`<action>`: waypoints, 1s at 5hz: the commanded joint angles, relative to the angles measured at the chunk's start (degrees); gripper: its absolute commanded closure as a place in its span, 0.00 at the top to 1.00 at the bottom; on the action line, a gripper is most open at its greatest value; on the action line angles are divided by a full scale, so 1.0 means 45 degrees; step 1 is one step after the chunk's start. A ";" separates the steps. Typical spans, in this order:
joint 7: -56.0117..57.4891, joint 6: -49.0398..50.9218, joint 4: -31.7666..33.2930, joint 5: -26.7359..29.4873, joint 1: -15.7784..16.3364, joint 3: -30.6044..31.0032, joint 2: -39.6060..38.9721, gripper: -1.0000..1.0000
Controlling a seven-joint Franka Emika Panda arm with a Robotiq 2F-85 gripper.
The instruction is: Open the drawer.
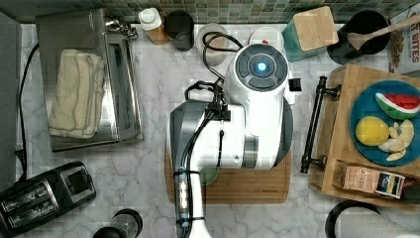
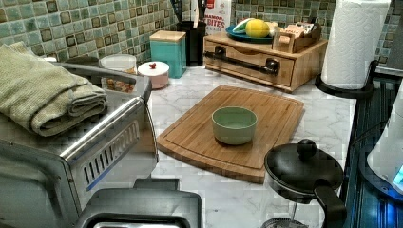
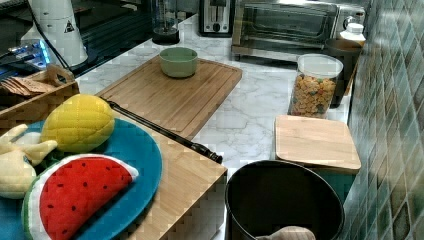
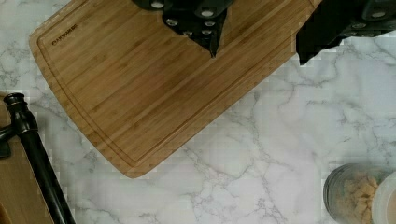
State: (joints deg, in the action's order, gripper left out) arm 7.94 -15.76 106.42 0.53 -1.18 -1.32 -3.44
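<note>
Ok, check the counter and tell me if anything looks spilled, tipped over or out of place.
Nothing stands out. The drawer sits shut and square in its wooden box, handle level. The green bowl stands upright on the cutting board, the cereal jar is upright and lidded, and the marble counter shows no spills.

White-grey arm (image 1: 233, 129), blue lit button, black cables.
</note>
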 commanded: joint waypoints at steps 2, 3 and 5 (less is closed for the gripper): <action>0.1727 -0.0720 0.0657 -0.0491 -0.0219 -0.0164 0.0216 1.00; 0.4313 -0.0888 0.0563 -0.0614 -0.0596 -0.0455 -0.0034 1.00; 0.7114 -0.0708 -0.0493 -0.1241 -0.1079 -0.0911 -0.1037 1.00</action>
State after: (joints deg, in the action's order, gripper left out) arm 36.93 -18.41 109.50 -2.26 -2.28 -3.21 -6.41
